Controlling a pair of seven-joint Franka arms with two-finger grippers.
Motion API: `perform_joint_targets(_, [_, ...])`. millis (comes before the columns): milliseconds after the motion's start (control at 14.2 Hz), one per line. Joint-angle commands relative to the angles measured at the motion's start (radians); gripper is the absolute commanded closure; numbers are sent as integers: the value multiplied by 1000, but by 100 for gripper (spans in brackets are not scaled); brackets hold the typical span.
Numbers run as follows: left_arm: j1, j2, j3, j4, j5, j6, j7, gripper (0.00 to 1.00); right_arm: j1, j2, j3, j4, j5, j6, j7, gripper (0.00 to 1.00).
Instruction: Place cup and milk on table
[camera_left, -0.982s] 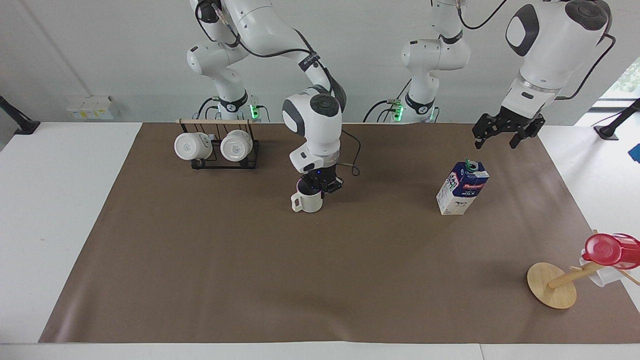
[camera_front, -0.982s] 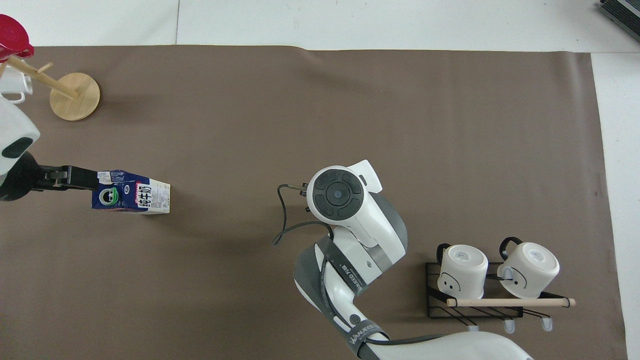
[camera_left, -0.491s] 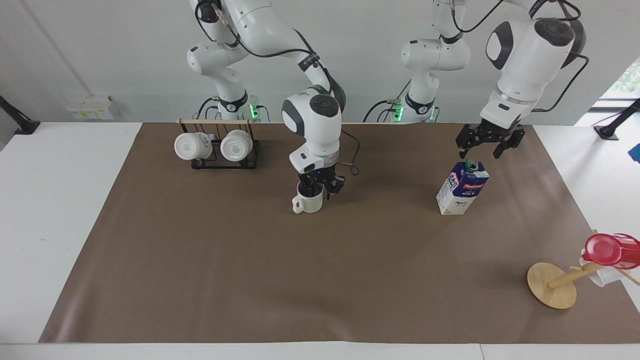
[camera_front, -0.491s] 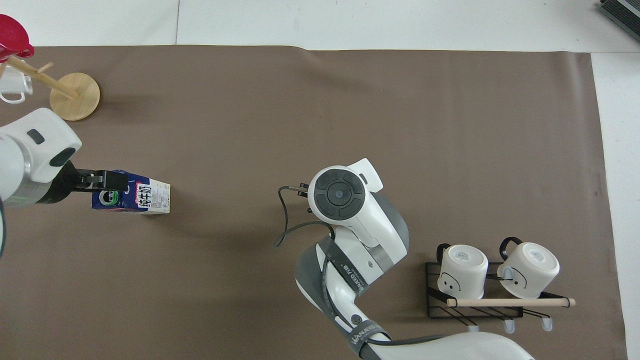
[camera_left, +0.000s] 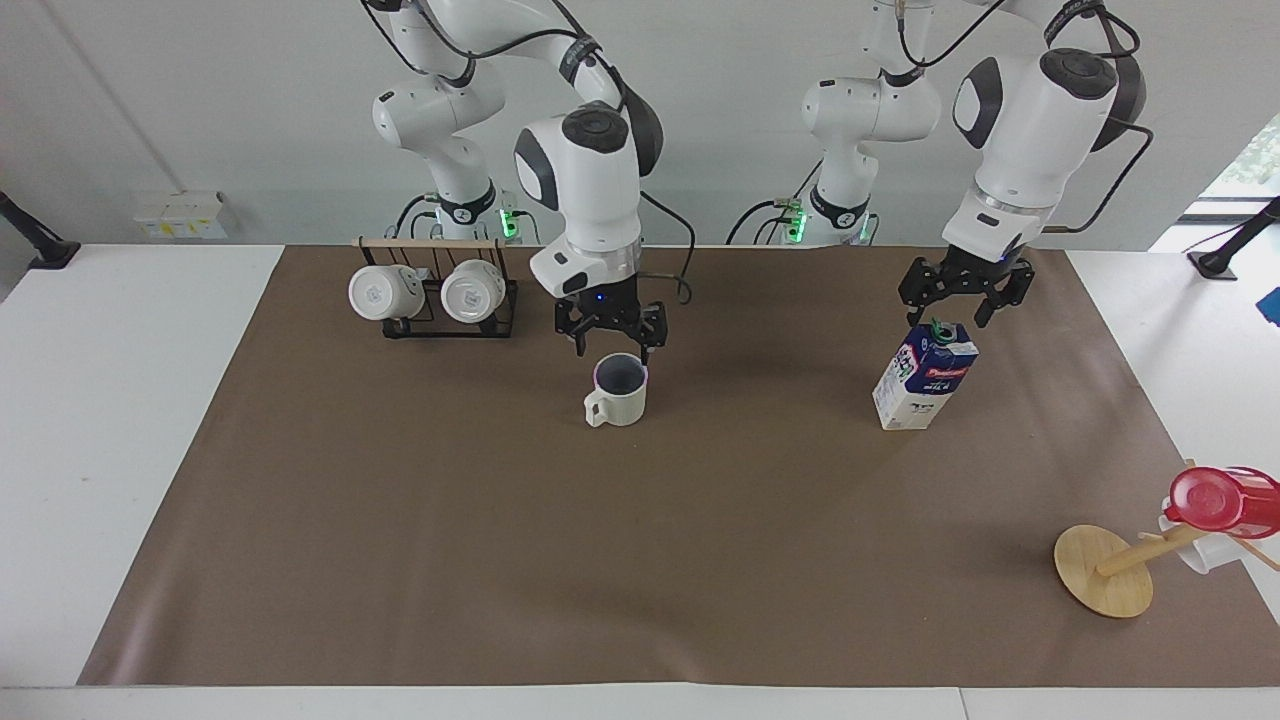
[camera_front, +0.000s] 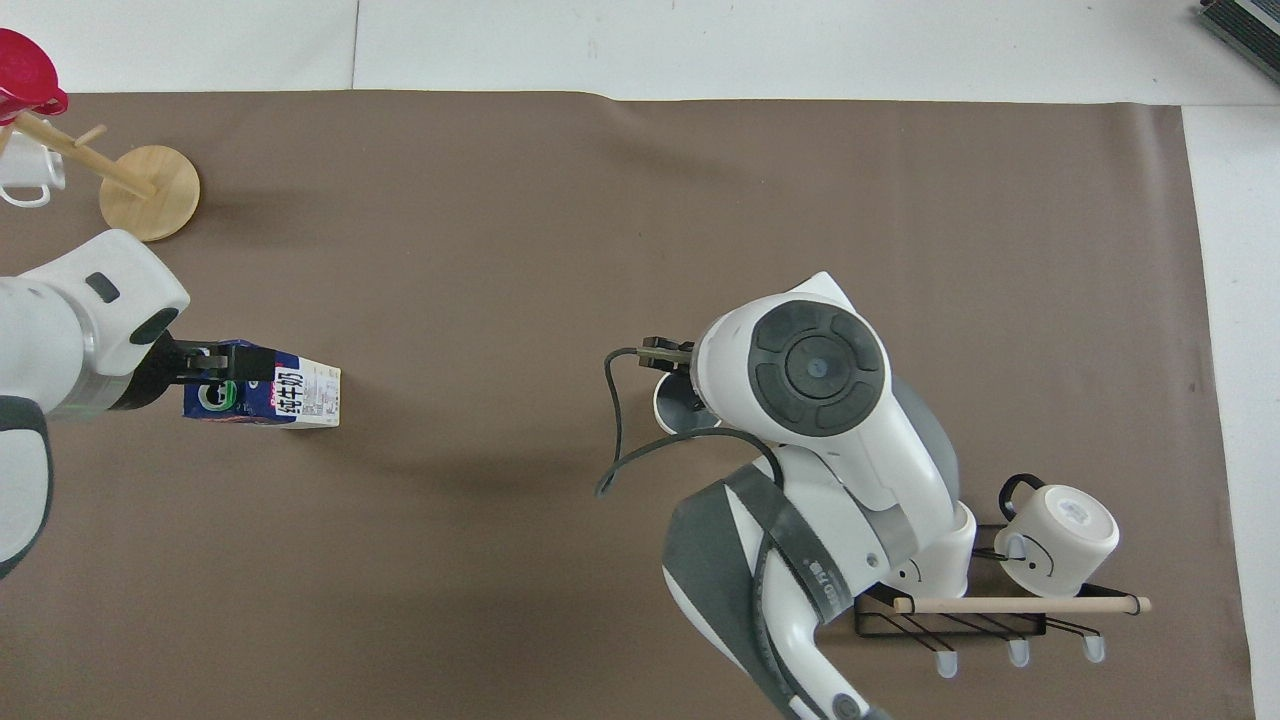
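Cup upright on desk; my right end effector hangs over it, spread wide, empty. Left end effector agape, empty, above milk at cup's 3 o'clock, facing view.

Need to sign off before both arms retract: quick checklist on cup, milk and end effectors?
1. Cup upright on table: ok.
2. Right end effector open, just above the cup, clear of it: ok.
3. Milk standing on the table: ok.
4. Left end effector open, over the milk's cap: ok.
5. Left end effector touching the milk: cannot tell.
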Motion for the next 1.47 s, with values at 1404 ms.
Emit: perform_joint_targets(1404, [5, 33, 9, -75, 70, 141, 41, 0, -509, -279, -52, 57, 48, -540, -673, 0])
